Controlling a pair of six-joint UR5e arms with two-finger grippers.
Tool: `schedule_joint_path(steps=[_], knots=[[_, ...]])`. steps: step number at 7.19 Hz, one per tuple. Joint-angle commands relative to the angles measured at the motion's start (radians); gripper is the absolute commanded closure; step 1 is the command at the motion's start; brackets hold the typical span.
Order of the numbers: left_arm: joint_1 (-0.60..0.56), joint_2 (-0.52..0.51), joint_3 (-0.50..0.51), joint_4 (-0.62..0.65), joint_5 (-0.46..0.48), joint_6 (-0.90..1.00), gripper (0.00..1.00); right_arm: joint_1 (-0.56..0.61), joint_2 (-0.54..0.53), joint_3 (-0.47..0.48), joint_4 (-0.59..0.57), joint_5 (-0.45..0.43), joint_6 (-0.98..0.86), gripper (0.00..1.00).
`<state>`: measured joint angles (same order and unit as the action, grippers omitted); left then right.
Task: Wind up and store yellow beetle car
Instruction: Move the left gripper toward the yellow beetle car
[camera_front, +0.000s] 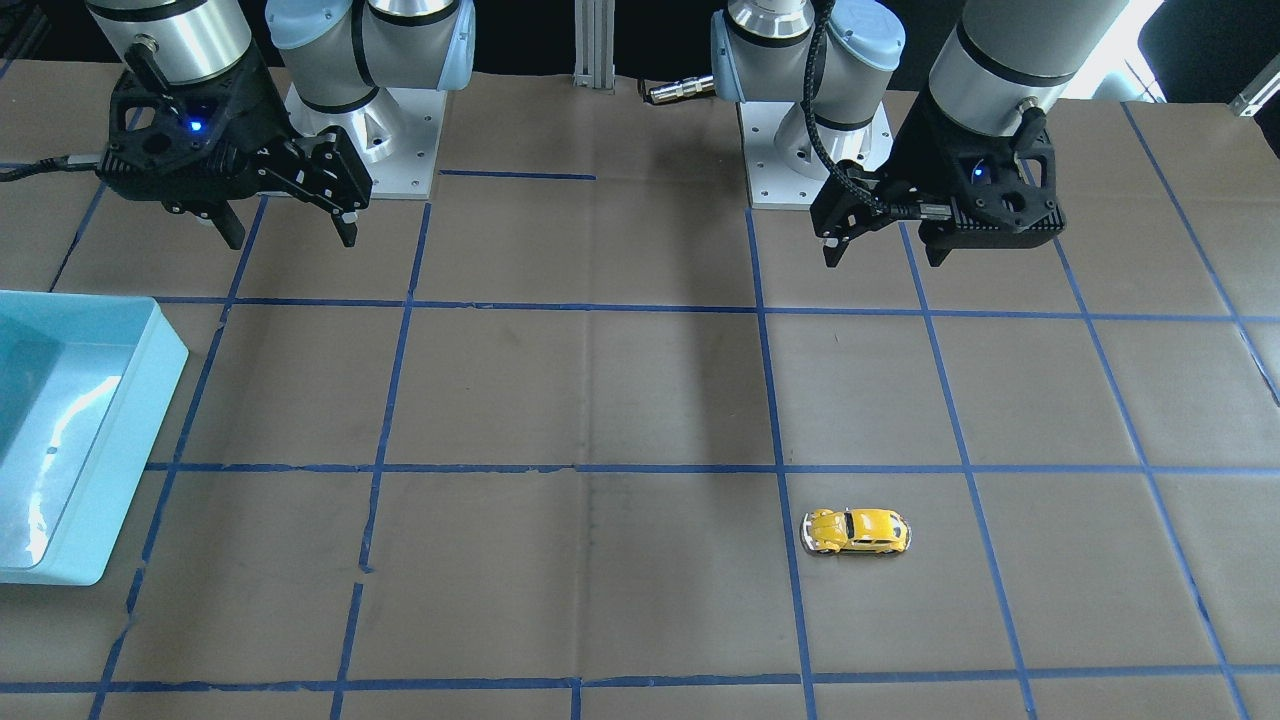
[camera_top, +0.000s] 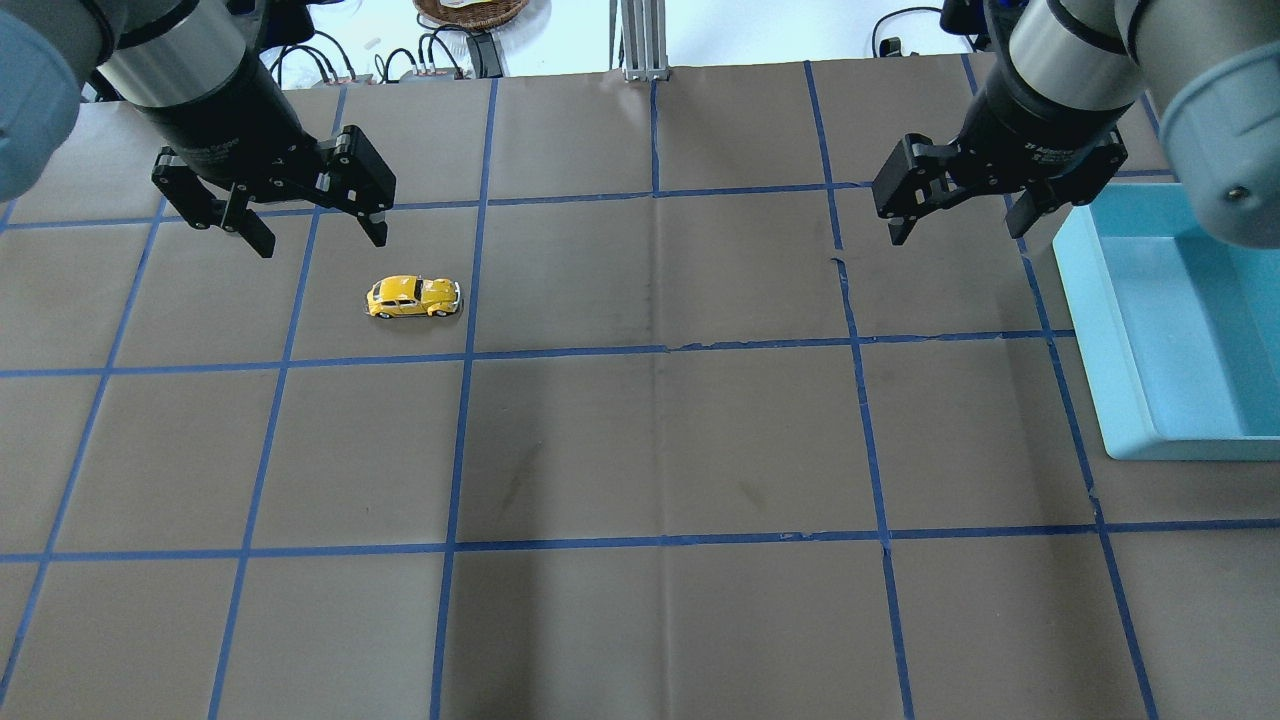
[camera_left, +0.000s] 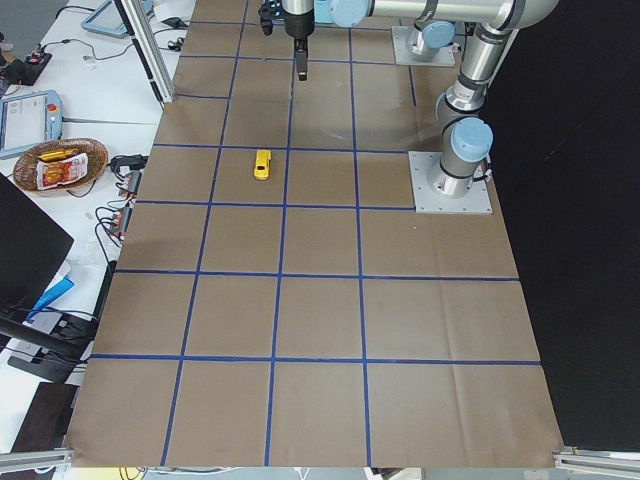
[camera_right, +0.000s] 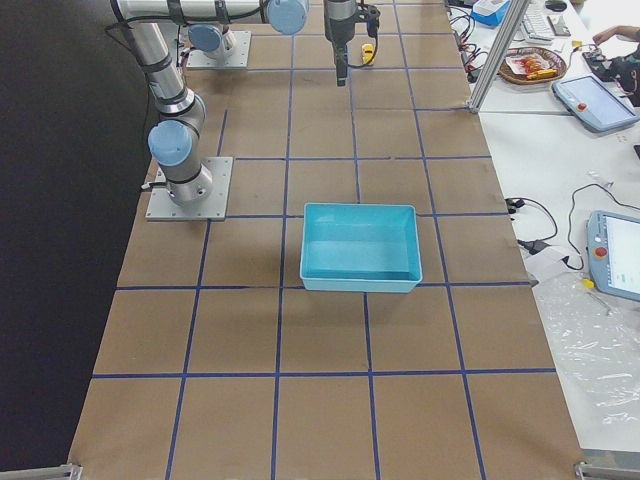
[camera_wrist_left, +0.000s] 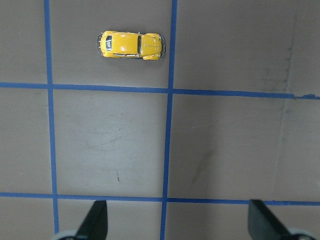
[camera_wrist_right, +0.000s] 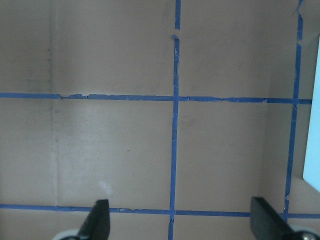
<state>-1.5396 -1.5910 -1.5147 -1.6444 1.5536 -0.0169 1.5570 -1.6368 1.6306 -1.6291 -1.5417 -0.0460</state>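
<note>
Front-facing: the yellow beetle car (camera_front: 857, 531) sits on its wheels on the brown table (camera_front: 600, 400), just beside a blue tape line (camera_front: 784, 500) and clear of the left gripper (camera_front: 885, 255), whose jaws stand wide and empty; the right gripper (camera_front: 290, 238), equally spread and empty, hangs near the light blue bin (camera_front: 170, 345). Overhead, the car lies crosswise on the left arm's side, the bin far off by the right gripper. The left wrist view shows a glossy, rounded, hard shell, likely light and slippery, so pinch its flatter flanks across the doors, wheels left free
</note>
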Motion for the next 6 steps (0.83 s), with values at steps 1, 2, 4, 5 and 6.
schedule_joint_path(steps=[1,2,4,5,6], knots=[[0.0,0.005,0.001,0.0,0.002,0.0,0.0,0.0,0.0,0.0,0.0,0.0,0.0,0.01],[-0.002,0.008,-0.002,-0.005,-0.001,-0.002,0.0,0.0,0.0,0.0,0.0,0.0,0.002,0.01],[-0.016,-0.007,-0.01,-0.009,-0.016,0.003,0.0,0.0,0.0,0.0,0.0,0.0,0.002,0.01],[-0.02,-0.02,-0.018,-0.006,-0.032,-0.014,0.0,0.0,0.0,0.0,0.0,-0.002,0.002,0.01],[-0.02,-0.03,-0.024,-0.005,-0.021,-0.008,0.0,0.0,0.0,0.0,0.0,-0.002,0.002,0.01]])
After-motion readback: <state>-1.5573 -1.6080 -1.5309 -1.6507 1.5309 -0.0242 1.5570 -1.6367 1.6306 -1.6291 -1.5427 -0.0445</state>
